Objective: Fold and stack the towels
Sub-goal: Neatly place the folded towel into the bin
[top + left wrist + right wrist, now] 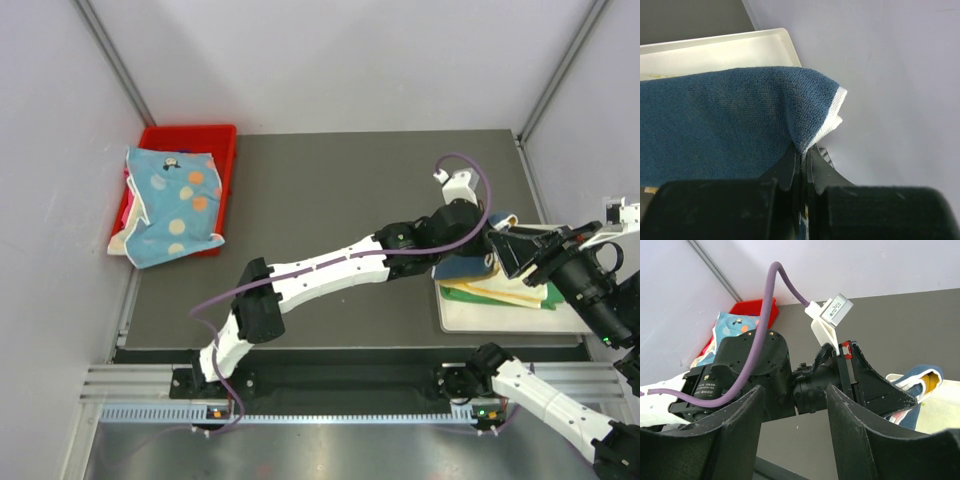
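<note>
Corner of dark blue towel pinched tight in left jaws; right jaws apart, empty.

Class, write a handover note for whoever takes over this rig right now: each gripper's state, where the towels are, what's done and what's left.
Left gripper: shut on an edge of the dark blue towel, over the white tray at the right.
Right gripper: open, holding nothing, high above the tray.
Towels: green towel and yellow towel lie stacked on the tray under the blue one. The light blue dotted towel lies unfolded over the red bin at far left.
Done: a stack is started on the tray.
Left: release the blue towel onto the stack, then fetch, fold and stack the dotted one.
</note>
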Controlling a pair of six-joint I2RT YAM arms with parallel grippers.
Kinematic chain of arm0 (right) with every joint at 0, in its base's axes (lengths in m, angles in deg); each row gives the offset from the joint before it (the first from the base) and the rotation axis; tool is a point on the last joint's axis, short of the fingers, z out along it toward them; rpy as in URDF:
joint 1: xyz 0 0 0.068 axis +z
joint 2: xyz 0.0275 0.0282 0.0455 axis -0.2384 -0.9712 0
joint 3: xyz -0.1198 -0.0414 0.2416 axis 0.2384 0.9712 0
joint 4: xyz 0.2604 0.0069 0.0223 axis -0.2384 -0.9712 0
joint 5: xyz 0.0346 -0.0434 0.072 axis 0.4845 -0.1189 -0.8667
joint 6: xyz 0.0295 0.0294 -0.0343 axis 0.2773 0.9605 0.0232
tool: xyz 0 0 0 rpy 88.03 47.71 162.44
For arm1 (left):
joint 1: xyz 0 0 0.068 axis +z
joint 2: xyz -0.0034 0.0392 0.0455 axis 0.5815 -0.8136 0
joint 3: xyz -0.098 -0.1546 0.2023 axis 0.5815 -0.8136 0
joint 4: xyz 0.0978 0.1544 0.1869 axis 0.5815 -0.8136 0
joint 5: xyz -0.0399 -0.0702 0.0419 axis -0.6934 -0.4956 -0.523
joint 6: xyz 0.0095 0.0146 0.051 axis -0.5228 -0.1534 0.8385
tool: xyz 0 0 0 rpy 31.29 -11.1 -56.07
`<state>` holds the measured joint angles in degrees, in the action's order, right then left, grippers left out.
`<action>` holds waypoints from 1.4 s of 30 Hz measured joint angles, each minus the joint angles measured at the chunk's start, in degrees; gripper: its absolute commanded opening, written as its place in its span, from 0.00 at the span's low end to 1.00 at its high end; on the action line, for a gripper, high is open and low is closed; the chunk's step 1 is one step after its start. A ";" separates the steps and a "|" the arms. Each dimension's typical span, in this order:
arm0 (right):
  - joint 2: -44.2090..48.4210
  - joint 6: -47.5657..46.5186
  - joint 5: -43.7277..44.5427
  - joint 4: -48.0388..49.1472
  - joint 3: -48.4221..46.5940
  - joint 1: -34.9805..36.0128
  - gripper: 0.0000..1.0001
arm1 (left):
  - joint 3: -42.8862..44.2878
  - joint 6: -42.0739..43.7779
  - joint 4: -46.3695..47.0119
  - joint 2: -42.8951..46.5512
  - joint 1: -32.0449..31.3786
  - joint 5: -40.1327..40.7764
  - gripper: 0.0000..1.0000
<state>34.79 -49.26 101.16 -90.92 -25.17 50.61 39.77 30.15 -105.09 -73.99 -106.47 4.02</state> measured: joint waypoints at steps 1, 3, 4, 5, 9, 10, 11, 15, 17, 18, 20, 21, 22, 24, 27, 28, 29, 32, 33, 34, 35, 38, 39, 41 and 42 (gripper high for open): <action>0.00 0.00 0.02 0.00 0.00 0.00 0.53 | 0.00 0.07 0.28 0.09 -0.02 -0.02 0.00; 0.00 0.00 0.00 0.00 0.00 0.00 0.53 | 0.00 0.09 0.72 0.09 -0.02 -0.17 0.00; 0.00 0.00 0.00 0.00 0.00 0.00 0.52 | 0.00 0.09 0.68 0.09 -0.02 -0.39 0.00; 0.00 0.00 0.00 0.00 0.00 0.00 0.53 | 0.00 0.07 0.68 0.09 0.00 -0.61 0.00; 0.00 0.00 -0.02 0.00 0.00 0.00 0.53 | 0.17 0.00 0.90 -0.04 -0.02 -1.44 0.00; 0.00 0.00 -0.04 0.00 0.00 0.00 0.52 | 0.22 -0.04 0.98 -0.22 -0.02 -1.51 0.00; 0.00 0.00 -0.04 0.00 0.00 0.00 0.53 | 0.31 -0.07 1.22 -0.42 -0.02 -1.60 0.00; 0.00 0.02 -0.17 0.00 0.02 0.00 0.52 | 1.92 -0.39 2.62 -3.08 0.02 -2.82 0.00; 0.00 0.02 -0.20 0.00 0.07 0.00 0.52 | 3.06 -0.59 3.43 -5.07 0.02 -3.50 0.00; 0.00 0.00 -0.20 -0.02 0.09 0.00 0.52 | 3.32 -0.61 3.80 -6.05 0.02 -3.89 0.00; 0.00 0.00 -0.20 0.00 0.11 0.00 0.53 | 3.34 -0.61 4.00 -7.54 0.07 -4.39 0.00; 0.00 0.00 -0.20 0.00 0.11 0.00 0.53 | 3.34 -0.61 4.02 -8.07 0.09 -4.52 0.00; 0.00 0.00 -0.17 0.00 0.11 0.00 0.53 | 3.37 -0.61 4.00 -8.50 0.17 -4.59 0.00; 0.00 0.00 -0.17 -0.02 0.13 0.00 0.53 | 3.56 -0.61 4.00 -9.27 0.31 -5.03 0.00; 0.00 0.00 -0.17 0.00 0.20 0.00 0.52 | 4.83 -0.61 4.63 -10.40 0.61 -5.92 0.00; 0.00 0.00 -0.15 0.00 0.20 0.00 0.52 | 5.84 -0.63 5.20 -11.15 0.72 -6.34 0.00; 0.00 -0.02 -0.13 0.00 0.22 0.00 0.52 | 6.75 -0.63 5.92 -11.87 0.79 -6.73 0.00; 0.04 -0.02 0.00 -0.04 0.61 0.00 0.53 | 8.94 -0.92 8.98 -14.60 0.98 -8.63 0.00; 0.04 -0.04 0.07 0.09 0.96 0.00 0.52 | 9.55 -1.14 9.99 -15.67 1.03 -9.35 0.00; 0.04 -0.07 0.13 -0.02 1.16 0.00 0.53 | 10.38 -1.42 11.26 -17.14 1.09 -10.29 0.00; 0.04 -0.24 0.26 -0.07 1.42 0.00 0.52 | 10.64 -1.64 12.39 -18.14 1.20 -10.88 0.00; 0.17 -0.42 0.63 0.00 2.19 0.00 0.53 | 11.06 -2.34 15.54 -21.42 1.55 -13.81 0.00; 0.31 -0.42 0.74 0.00 2.49 0.00 0.53 | 11.06 -2.69 16.44 -22.51 1.70 -14.67 0.01; 0.37 -0.42 1.01 0.02 3.04 0.00 0.53 | 11.17 -3.23 18.25 -24.63 2.10 -16.37 0.05; 0.46 -0.42 1.14 0.00 3.41 0.00 0.52 | 11.30 -3.50 18.93 -25.59 2.29 -17.00 0.06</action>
<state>35.25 -49.67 102.30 -90.92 -21.76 50.61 51.07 26.65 -86.17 -99.59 -104.18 -12.98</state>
